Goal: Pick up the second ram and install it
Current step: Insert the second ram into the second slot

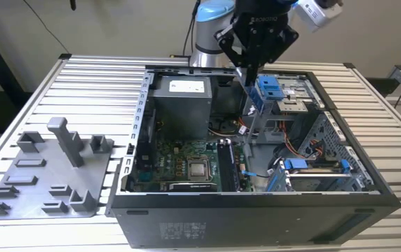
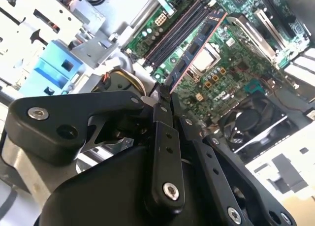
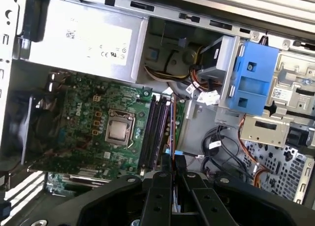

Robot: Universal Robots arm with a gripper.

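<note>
While gripper (image 2: 165, 94) hangs above green board (image 2: 246, 48), jaws clamped on second ram (image 2: 195, 49) (thin, long, dark blue face, black chips).

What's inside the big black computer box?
A green board, a grey power box, a blue bracket and wires. The gripper, holding the thin stick, hides some of the middle.

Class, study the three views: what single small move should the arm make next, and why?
Probably a small turn of the wrist, to line the stick up with the slots. The gripper is shut on the second ram, held edge-down but turned a little out of line with the memory slots, well above them and not seated.
</note>
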